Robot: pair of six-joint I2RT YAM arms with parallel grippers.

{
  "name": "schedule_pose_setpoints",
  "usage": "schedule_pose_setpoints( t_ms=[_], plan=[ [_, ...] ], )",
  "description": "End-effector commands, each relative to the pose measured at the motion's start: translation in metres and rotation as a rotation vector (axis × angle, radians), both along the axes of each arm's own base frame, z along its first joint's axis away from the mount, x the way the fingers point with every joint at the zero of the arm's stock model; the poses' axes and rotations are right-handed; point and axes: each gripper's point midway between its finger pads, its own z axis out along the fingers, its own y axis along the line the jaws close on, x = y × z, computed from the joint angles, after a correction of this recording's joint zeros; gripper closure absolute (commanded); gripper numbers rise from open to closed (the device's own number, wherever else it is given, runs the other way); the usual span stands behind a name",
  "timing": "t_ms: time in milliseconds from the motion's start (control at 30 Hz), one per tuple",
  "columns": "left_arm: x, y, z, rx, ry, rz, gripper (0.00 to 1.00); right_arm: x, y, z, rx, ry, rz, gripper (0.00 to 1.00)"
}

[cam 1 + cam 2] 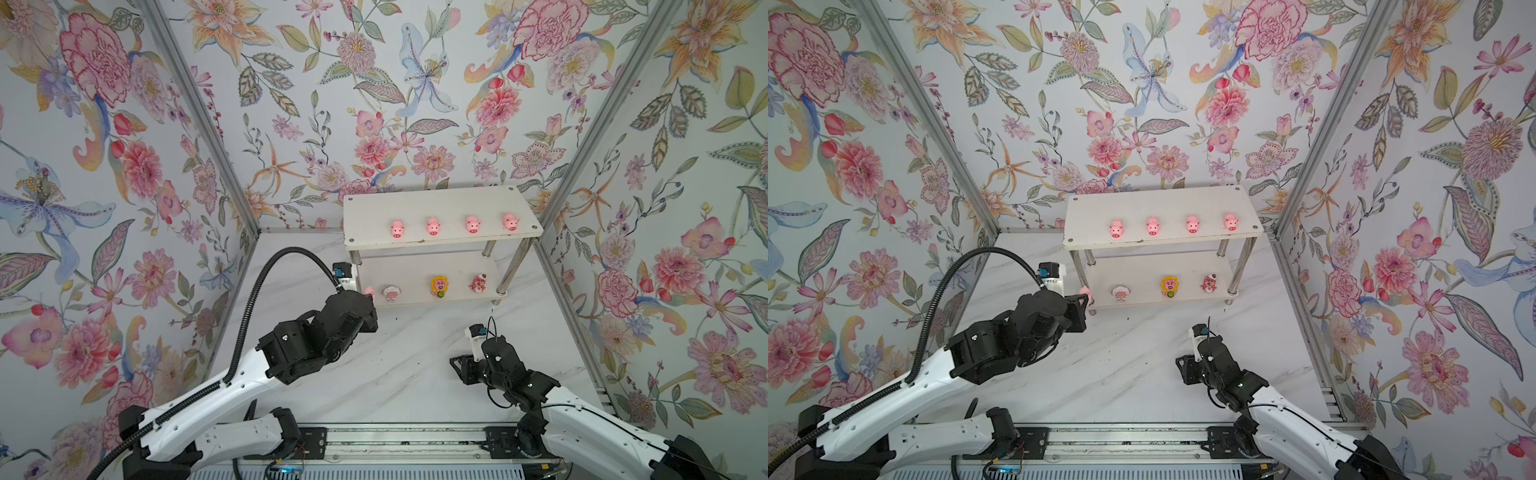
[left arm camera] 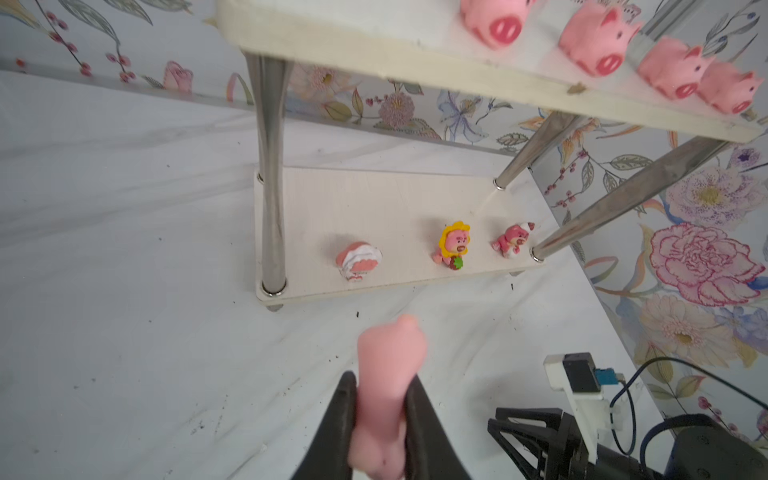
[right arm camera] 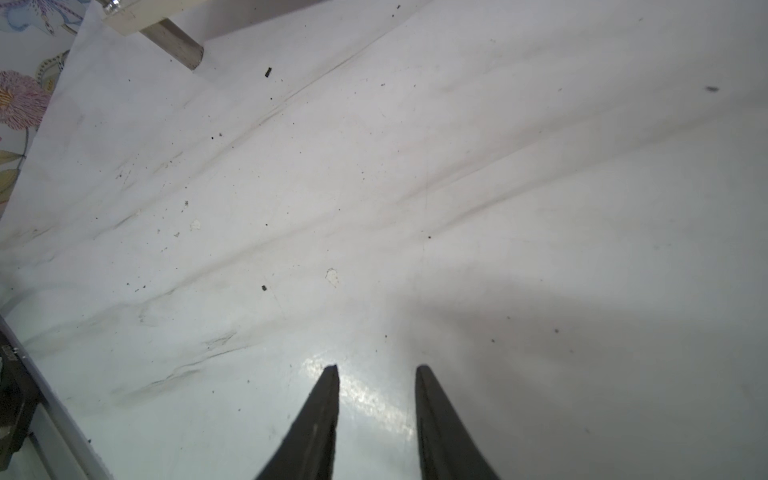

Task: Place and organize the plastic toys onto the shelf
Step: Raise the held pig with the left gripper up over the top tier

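Left wrist view: the left hand [image 2: 382,376] is pinched tight on a pale pink plastic pig [image 2: 390,353]. It holds the pig above the white marbled desk [image 2: 124,249], just short of the left front corner of the small 2-tier shelf [image 2: 271,166] of white boards on chrome tube legs. On the lower board [image 2: 395,195] sit a white-pink figurine [image 2: 359,259], a yellow sunflower-faced figurine [image 2: 455,243] and a dark pink bear [image 2: 511,241], spaced in a line. On the upper board [image 2: 415,66], a row of 4 more pale pink pigs [image 1: 433,226] faces forward in both top views. The right hand [image 3: 377,368] hovers over the desk before the shelf's right end, spread apart, gripping nothing.
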Motion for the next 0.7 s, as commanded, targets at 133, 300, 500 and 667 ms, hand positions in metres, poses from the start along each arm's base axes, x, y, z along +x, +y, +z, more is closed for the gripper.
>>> schedule_pose_setpoints(
  t_ms=[133, 300, 500, 667],
  plan=[
    [0.031, 0.027, 0.056, 0.13, -0.021, 0.06, 0.75, 0.009, 0.004, 0.002, 0.001, -0.037, 0.047, 0.67],
    [0.054, 0.024, 0.089, 0.174, -0.049, 0.085, 0.73, 0.01, 0.005, 0.004, 0.009, -0.046, 0.054, 0.67],
    [0.085, 0.018, 0.087, 0.182, -0.02, 0.067, 0.71, 0.01, 0.0, 0.008, 0.029, -0.071, 0.035, 0.68],
    [0.106, 0.017, 0.079, 0.184, 0.006, 0.058, 0.7, 0.011, -0.003, 0.013, 0.052, -0.095, 0.021, 0.68]
  ],
)
